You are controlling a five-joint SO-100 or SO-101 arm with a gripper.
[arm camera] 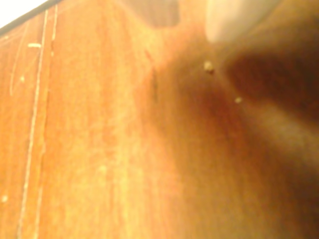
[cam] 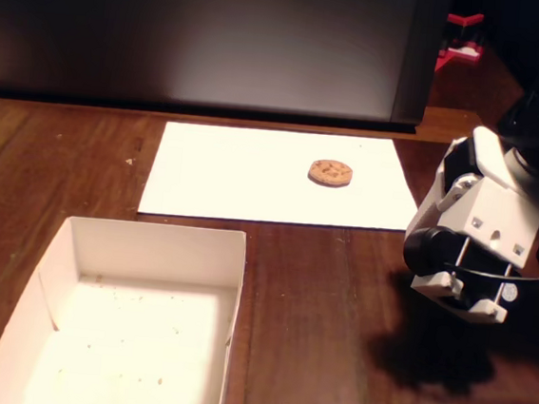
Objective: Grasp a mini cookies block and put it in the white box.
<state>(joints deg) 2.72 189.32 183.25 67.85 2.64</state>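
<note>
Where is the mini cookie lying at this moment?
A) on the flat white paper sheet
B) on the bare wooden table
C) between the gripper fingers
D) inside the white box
A: in the fixed view the cookie rests on the white paper sheet, apart from the white box, which holds only crumbs.

You will find no readable text, label, brand, number or sign in either view. The paper sheet [cam: 272, 178] and the white box [cam: 150, 248] carry no print that you can read. The arm's white housing [cam: 481, 232] shows only small holes, no markings. The red object [cam: 462, 39] at the fixed view's top right is too small and dark for you to tell any lettering. The wrist view is blurred, showing only scratched wood [arm camera: 99, 149].
</note>
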